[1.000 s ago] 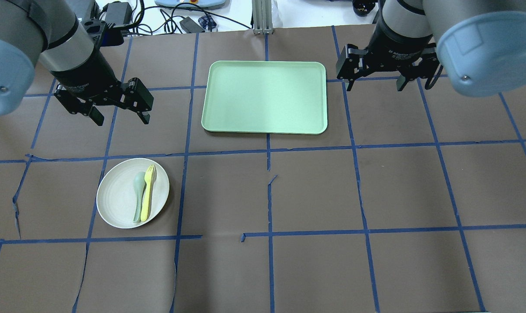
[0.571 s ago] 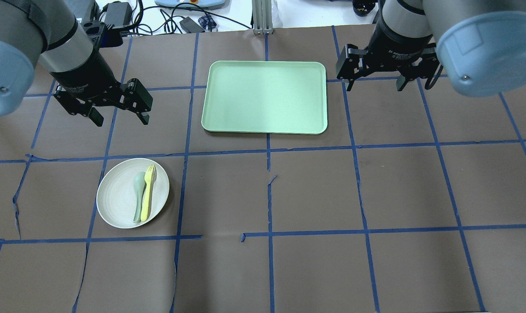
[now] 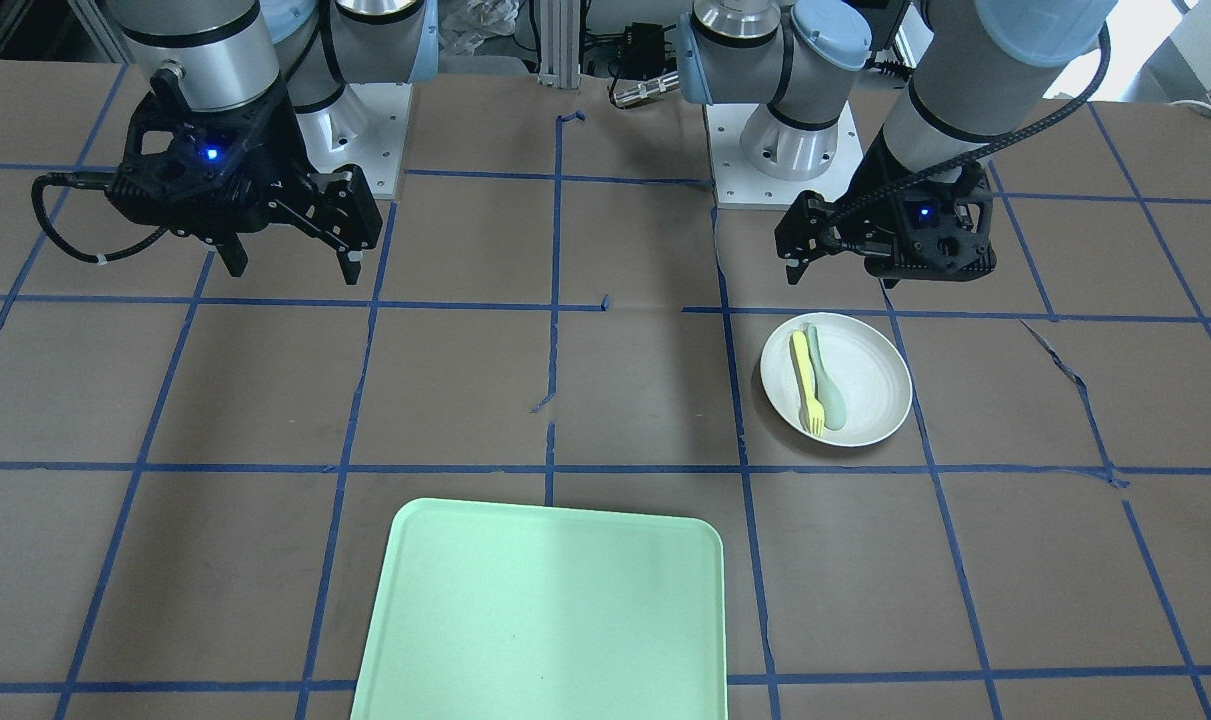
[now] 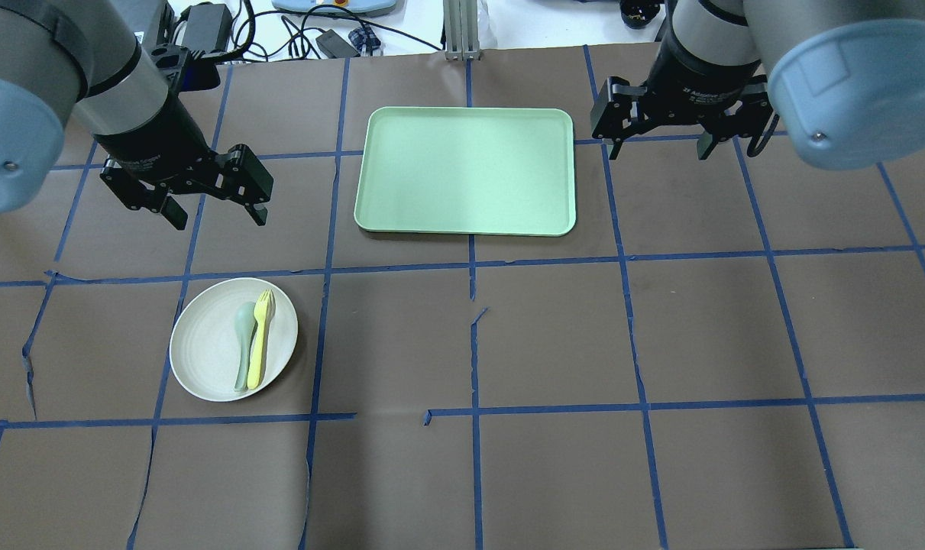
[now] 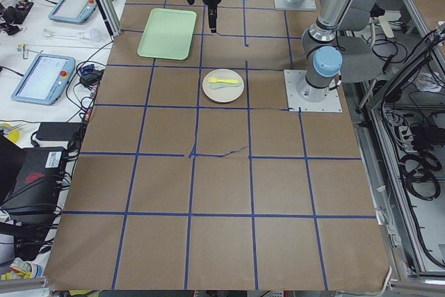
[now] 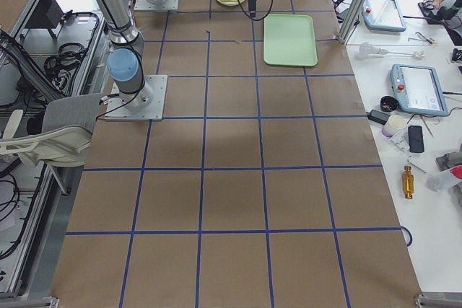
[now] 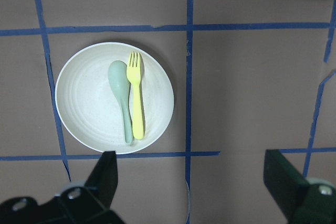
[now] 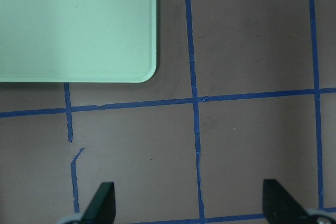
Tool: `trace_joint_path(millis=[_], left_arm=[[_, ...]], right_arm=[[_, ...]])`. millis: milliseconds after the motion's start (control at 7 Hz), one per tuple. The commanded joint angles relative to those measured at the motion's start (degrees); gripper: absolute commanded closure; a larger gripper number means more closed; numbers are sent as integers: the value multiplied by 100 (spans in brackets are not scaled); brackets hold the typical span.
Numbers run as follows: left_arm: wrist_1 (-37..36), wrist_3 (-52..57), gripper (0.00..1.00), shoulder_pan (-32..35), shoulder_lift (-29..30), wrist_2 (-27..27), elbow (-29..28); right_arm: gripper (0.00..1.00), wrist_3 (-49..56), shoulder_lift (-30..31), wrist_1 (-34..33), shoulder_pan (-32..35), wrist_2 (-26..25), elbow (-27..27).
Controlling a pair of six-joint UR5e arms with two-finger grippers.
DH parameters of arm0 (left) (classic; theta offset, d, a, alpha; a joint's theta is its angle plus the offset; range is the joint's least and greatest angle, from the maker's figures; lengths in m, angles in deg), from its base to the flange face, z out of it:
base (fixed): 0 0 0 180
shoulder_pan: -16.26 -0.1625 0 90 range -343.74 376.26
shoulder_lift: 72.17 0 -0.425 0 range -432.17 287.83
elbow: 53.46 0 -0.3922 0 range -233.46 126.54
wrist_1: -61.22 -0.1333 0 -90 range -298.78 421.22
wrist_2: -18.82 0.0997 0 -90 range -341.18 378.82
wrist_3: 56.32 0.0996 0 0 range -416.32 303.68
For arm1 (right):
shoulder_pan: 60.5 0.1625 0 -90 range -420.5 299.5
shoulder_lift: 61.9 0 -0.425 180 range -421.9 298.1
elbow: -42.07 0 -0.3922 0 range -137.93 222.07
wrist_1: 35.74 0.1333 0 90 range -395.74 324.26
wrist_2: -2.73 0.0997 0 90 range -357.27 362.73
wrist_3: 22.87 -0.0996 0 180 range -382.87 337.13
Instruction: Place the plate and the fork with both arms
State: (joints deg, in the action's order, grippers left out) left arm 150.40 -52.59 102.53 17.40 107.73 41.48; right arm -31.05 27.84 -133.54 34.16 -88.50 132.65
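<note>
Plate [image 4: 202, 359] holding fork [image 4: 260, 340] sits on brown blue-gridded table [image 4: 554, 328]; left tool [image 4: 218, 218] and right tool [image 4: 659, 151] gape empty.

The left arm [image 4: 118, 84] and right arm [image 4: 706, 38] are silver-grey tubes with rounded light-blue caps [image 4: 852, 84], each cap showing a small screw [image 4: 816, 137]. The left gripper [image 4: 218, 215] and right gripper [image 4: 661, 149] are black with white lettering, a blue light [image 3: 208, 155] and a black cable [image 3: 65, 179].

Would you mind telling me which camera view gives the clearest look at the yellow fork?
The left wrist-mounted view: the fork lies unobstructed on the plate, tines distinct. Overhead and front-facing views show it smaller; the side views, barely a sliver; the right wrist view, nothing.
</note>
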Motion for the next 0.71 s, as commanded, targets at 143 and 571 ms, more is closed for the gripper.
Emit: trace_joint_path(millis=[143, 571], left_arm=[[-41, 6, 0, -93, 52, 65, 7], [-32, 1156, 0, -1652, 262, 48, 243]], right_arm=[[0, 0, 0, 6, 0, 0, -5], [0, 0, 0, 6, 0, 0, -6]])
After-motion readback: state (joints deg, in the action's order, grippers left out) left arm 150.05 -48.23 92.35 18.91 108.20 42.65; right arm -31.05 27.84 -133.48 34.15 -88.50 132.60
